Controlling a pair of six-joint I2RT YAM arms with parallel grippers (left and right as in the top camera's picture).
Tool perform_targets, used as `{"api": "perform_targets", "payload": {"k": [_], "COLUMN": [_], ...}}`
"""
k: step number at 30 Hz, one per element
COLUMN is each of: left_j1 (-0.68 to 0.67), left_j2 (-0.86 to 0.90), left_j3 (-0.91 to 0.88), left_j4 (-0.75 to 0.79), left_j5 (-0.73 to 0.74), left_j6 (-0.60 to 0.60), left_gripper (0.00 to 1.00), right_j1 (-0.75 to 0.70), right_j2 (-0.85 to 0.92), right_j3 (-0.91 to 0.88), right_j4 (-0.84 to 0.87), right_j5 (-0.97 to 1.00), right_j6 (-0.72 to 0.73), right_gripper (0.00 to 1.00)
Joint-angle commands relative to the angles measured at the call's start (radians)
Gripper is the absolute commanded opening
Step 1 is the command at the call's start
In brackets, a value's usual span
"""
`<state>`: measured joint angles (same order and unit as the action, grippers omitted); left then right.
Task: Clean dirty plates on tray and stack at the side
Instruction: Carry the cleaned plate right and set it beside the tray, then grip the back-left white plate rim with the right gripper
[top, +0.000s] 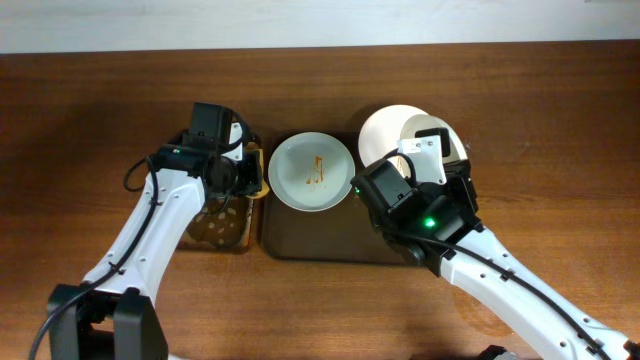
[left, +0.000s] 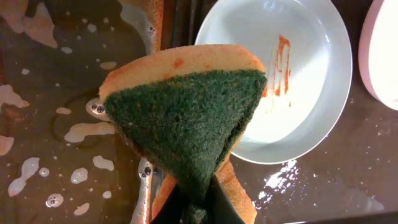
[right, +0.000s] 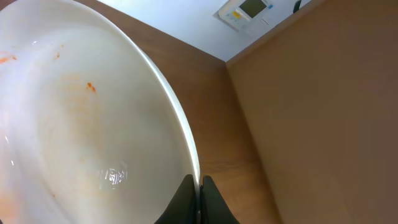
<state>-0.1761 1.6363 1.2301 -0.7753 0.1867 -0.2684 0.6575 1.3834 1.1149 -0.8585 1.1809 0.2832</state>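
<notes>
A white plate (top: 300, 165) with an orange streak lies on the dark tray (top: 320, 242). My right gripper (top: 356, 189) is shut on the rim of a second white plate, lifted off the tray. In the right wrist view the fingers (right: 199, 186) pinch the thin rim of the plate (right: 93, 137), which shows faint orange smears. My left gripper (top: 245, 172) is shut on a folded yellow sponge with a green scouring side (left: 186, 118), held just left of the streaked plate (left: 305, 118) and above the tray's left edge. The left fingertips (left: 199, 202) are mostly hidden by the sponge.
The second white plate (top: 385, 130) is held above the tray's back right, partly under my right arm, and a third plate, lying on the tray, shows at the edge of the left wrist view (left: 382, 56). A tub of soapy water (top: 222, 228) stands left of the tray. Bare wooden table surrounds them.
</notes>
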Motion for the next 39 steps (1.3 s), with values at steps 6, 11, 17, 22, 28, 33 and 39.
{"api": "perform_targets", "payload": {"k": [6, 11, 17, 22, 28, 33, 39], "left_j1": [0.002, 0.002, 0.002, 0.002, 0.002, 0.002, 0.002], "left_j2": [-0.008, -0.008, -0.008, -0.008, -0.008, -0.008, -0.008], "left_j3": [0.001, 0.001, 0.001, 0.001, 0.001, 0.001, 0.001], "left_j4": [0.003, 0.003, 0.003, 0.003, 0.003, 0.003, 0.011], "left_j5": [0.011, 0.011, 0.011, 0.011, 0.011, 0.010, 0.010], "left_j6": [0.016, 0.016, 0.016, 0.016, 0.016, 0.016, 0.016], "left_gripper": [0.00, 0.00, 0.00, 0.00, 0.00, 0.00, 0.00], "right_j1": [-0.318, -0.762, -1.126, -1.196, -1.187, -0.991, -0.568], "right_j2": [0.005, 0.005, 0.082, 0.191, 0.188, 0.143, 0.199], "right_j3": [0.015, 0.014, -0.015, -0.015, 0.001, 0.047, 0.047], "right_j4": [-0.021, -0.023, -0.019, 0.031, 0.034, 0.010, 0.094], "right_j5": [-0.629, -0.974, -1.099, -1.099, -1.183, -1.675, -1.645], "right_j6": [0.127, 0.126, 0.114, 0.110, 0.023, -0.181, -0.079], "right_gripper": [0.04, 0.04, 0.04, 0.04, 0.28, 0.40, 0.43]}}
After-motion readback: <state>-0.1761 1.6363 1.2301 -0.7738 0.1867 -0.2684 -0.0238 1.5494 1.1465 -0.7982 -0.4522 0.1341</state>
